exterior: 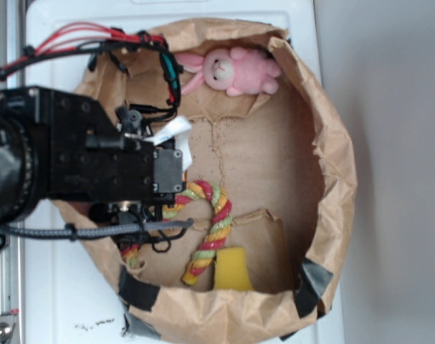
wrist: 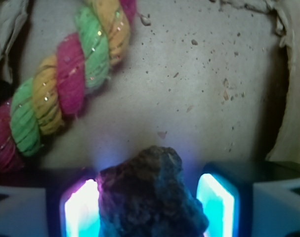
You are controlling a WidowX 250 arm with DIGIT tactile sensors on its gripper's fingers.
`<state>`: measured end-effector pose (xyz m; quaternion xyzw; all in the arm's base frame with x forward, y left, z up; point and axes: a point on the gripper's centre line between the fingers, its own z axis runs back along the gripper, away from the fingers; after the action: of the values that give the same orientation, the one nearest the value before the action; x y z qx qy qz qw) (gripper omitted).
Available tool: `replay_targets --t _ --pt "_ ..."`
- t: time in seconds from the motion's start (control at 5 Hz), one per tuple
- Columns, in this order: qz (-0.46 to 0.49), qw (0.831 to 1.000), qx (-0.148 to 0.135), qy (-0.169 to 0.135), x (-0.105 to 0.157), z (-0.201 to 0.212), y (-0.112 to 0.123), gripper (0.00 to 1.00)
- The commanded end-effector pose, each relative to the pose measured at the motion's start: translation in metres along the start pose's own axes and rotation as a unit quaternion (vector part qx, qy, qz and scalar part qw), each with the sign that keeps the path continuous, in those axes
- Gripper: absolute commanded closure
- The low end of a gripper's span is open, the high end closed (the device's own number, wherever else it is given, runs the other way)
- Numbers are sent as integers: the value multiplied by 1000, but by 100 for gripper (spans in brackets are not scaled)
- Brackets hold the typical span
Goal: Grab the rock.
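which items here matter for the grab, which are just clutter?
Job:
- rock, between the jaws; contact unclear
- gripper

Clutter:
- rope toy
- pink plush bunny
- yellow sponge
- paper bag liner

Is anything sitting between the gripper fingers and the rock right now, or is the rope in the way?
Nothing visible is in the way. In the wrist view the rock sits directly between the two lit fingers of the gripper. The braided rope lies off to the upper left on the cardboard floor, apart from the rock.
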<state>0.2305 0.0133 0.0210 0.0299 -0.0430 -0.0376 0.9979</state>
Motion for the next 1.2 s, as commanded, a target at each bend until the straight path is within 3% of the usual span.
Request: replay_targets --t 0.0,0.2,0.6,1.0 --pt "103 994 -22 -36 32 65 36 100" --pt "133 989 -30 -57 41 87 40 100" --pt "161 984 -40 -62 46 113 51 100" --pt "142 982 -67 -105 53 140 51 100"
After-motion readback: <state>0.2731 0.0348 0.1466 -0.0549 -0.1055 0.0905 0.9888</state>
